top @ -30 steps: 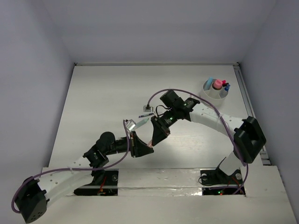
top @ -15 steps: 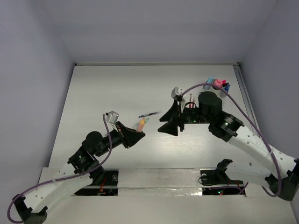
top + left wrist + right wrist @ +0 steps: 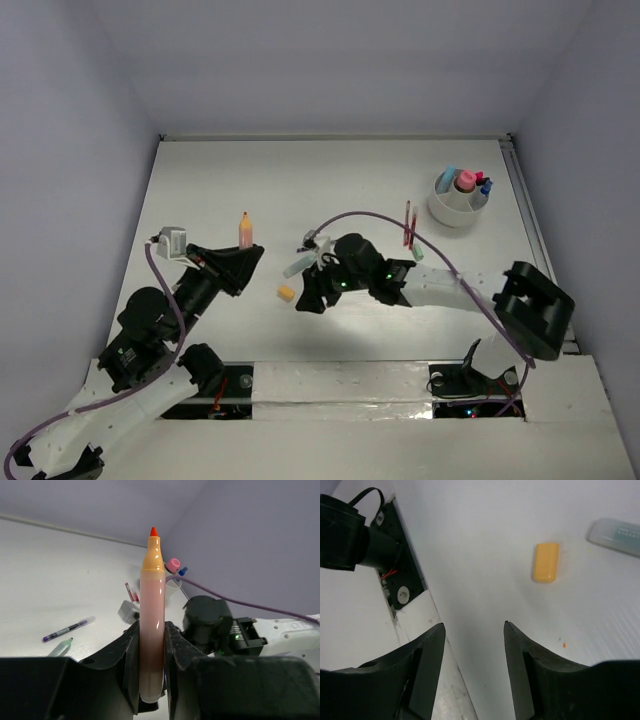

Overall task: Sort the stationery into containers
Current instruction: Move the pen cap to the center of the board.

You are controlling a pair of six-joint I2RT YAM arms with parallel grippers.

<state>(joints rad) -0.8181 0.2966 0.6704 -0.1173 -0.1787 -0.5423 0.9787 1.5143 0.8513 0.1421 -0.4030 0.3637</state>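
Note:
My left gripper (image 3: 249,257) is shut on an orange marker (image 3: 244,228), uncapped and tip up, held above the table's left half; the left wrist view shows the marker (image 3: 152,605) clamped between the jaws. My right gripper (image 3: 305,299) is open and empty, low over the table's middle. A small orange cap (image 3: 286,293) lies just left of it, ahead of its jaws in the right wrist view (image 3: 545,562). A pale-green marker (image 3: 298,265) and a thin purple pen (image 3: 315,241) lie nearby. The white cup (image 3: 456,207) at the back right holds pink and blue markers.
Two thin red pens (image 3: 409,224) lie left of the cup, with a small pale-green piece (image 3: 418,254) below them. The right arm (image 3: 430,285) stretches across the table's middle. The near table edge and left arm base (image 3: 395,575) show in the right wrist view.
My left gripper has swung left and back with the orange marker, now tip up. My right gripper has moved down and left towards the table. The orange cap now lies on the table.

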